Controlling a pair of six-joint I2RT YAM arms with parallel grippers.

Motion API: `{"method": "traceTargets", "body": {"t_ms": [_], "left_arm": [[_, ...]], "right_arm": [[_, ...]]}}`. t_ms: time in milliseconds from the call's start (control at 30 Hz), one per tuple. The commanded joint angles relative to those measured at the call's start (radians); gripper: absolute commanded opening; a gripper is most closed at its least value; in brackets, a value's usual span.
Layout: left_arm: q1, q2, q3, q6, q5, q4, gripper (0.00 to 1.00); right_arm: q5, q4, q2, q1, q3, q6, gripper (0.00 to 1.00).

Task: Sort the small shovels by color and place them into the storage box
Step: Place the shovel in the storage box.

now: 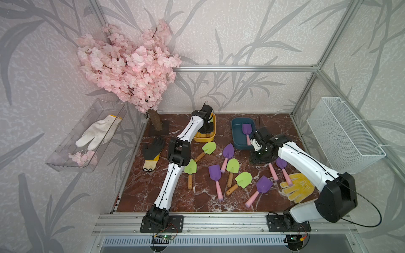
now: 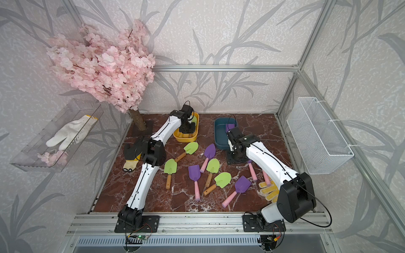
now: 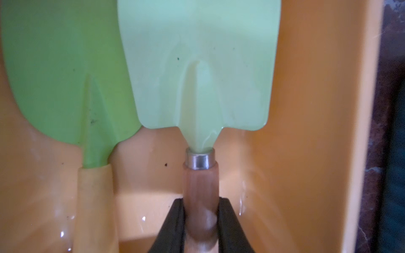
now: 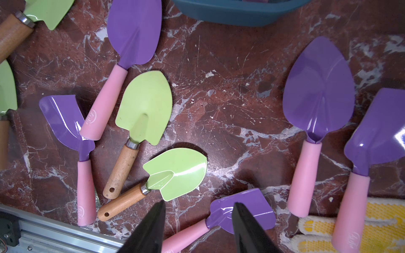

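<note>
So left gripper, bottom centre, grips a green shovel inside the yellow box, probably release next; right gripper hangs half-open, empty.

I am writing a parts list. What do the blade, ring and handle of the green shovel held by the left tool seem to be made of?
On the green shovel: blade, probably painted metal; smooth pale-green coat, pressed ridge. Ring: bare metal, silvery shine. Handle: wood, brown, faint grain, perhaps varnished.
</note>
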Motion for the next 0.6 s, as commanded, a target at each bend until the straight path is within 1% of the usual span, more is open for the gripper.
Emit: {"method": "traceTargets", "body": {"t_ms": [0, 267, 567], "left_arm": [[-0.007, 0.023, -0.003, 0.012, 0.017, -0.004, 0.19], [-0.013, 0.035, -0.002, 0.018, 0.014, -0.016, 0.21], [-0.013, 0.043, 0.010, 0.012, 0.010, -0.025, 0.26]], "right_arm": [[0.003, -0.002, 0.001, -0.004, -0.009, 0.004, 0.54], [0.000, -0.004, 0.006, -0.003, 0.002, 0.003, 0.54], [0.003, -0.006, 0.005, -0.002, 0.008, 0.002, 0.54]]}}
